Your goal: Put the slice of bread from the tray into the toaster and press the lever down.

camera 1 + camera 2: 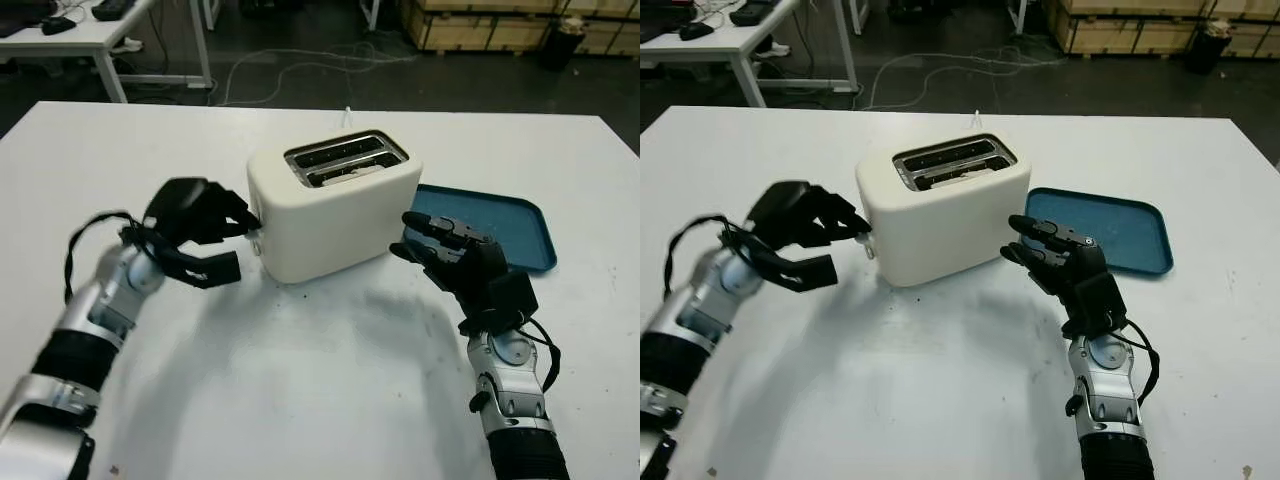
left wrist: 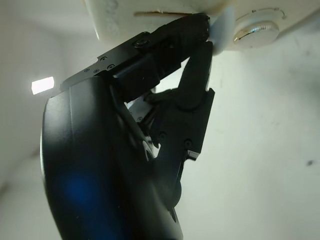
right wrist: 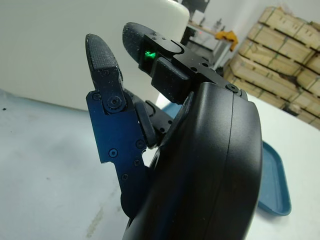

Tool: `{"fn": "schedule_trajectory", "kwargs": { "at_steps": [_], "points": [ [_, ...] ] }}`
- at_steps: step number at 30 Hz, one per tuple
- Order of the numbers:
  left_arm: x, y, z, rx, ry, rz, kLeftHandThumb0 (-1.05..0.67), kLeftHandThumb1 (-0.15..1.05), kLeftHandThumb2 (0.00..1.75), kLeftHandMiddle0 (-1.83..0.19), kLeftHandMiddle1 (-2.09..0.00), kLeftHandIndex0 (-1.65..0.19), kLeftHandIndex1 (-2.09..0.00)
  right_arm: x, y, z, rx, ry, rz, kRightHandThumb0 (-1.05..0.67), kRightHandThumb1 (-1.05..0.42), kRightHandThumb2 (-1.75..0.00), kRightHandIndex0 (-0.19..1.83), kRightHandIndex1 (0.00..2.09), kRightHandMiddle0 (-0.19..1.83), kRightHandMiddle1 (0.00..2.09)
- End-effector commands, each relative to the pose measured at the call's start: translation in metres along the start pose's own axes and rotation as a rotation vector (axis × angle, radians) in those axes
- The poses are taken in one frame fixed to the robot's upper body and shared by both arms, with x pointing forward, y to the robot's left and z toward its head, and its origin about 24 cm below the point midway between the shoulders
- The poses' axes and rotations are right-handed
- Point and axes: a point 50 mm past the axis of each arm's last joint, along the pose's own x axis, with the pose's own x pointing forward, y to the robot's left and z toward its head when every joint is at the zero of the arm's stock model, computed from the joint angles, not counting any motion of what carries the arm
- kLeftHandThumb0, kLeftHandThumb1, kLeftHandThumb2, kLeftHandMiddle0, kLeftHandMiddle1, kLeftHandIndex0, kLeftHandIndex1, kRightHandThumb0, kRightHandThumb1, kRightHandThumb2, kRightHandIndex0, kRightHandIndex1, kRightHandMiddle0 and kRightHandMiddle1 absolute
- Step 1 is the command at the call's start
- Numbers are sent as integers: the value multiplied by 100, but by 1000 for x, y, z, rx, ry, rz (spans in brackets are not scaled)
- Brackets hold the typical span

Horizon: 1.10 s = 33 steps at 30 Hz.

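While its left hand (image 1: pixel 200 232) reaches to the near end of a cream two-slot toaster (image 1: pixel 335 205), the humanoid robot stands at a white table (image 1: pixel 330 380). Two upper fingers (image 2: pixel 175 37) are curled forward with their tips against the toaster's end wall, at the white lever (image 2: pixel 222 25) just beside a round silver knob (image 2: pixel 255 31); the lower finger juts out beneath, clear of the casing, and the hand grips nothing. A slice of bread (image 1: pixel 345 172) sits down inside the front slot (only its pale top edge is visible). Just beside the toaster's other side, the right hand (image 1: pixel 450 258) hovers above the table, open and holding nothing, fingers pointing toward the casing without touching it. A blue tray (image 1: pixel 500 225) lies on the table behind that hand.
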Motion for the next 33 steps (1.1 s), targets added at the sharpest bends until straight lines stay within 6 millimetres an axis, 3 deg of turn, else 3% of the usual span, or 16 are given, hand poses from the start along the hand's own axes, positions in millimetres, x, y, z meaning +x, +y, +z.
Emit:
{"fn": "schedule_trajectory", "kwargs": {
  "at_steps": [1,5,8,18,24,28,30,33],
  "points": [
    [-15,-96,35,-119,-39,-322,-24,92,11,-81,-99,-116,0,0,-2,1,5,-11,-5,-50,-87,0,117,0,103,0],
    [-20,-98,29,-97,-12,-325,-25,92,13,-80,-95,-113,0,0,-1,0,2,-4,-3,-52,-87,0,118,0,103,0],
    [-22,-95,25,-84,-13,-310,-23,92,11,-80,-113,-116,-2,0,1,0,5,-4,5,-50,-87,0,118,1,103,0],
    [-22,-89,22,-88,-7,-302,-19,92,6,-82,-107,-115,-1,-1,2,-2,20,-2,16,-50,-87,0,117,0,103,0],
    [-14,-72,28,-80,-39,-265,-21,92,8,-81,-100,-115,-1,-1,1,-1,12,1,13,-51,-87,0,117,0,103,0],
    [-9,-61,40,-181,-63,-167,-22,92,6,-85,-103,-119,-3,-1,0,-2,4,-4,17,-51,-87,0,117,0,103,0],
    [-13,-71,43,-277,-22,-137,-23,92,9,-82,-111,-117,-2,0,0,-2,-2,-3,16,-52,-87,0,117,0,102,0],
    [-24,-100,37,-336,104,-178,-22,92,12,-79,-104,-113,-1,0,0,-2,-2,0,15,-52,-87,0,117,0,103,0]
  ]
}}
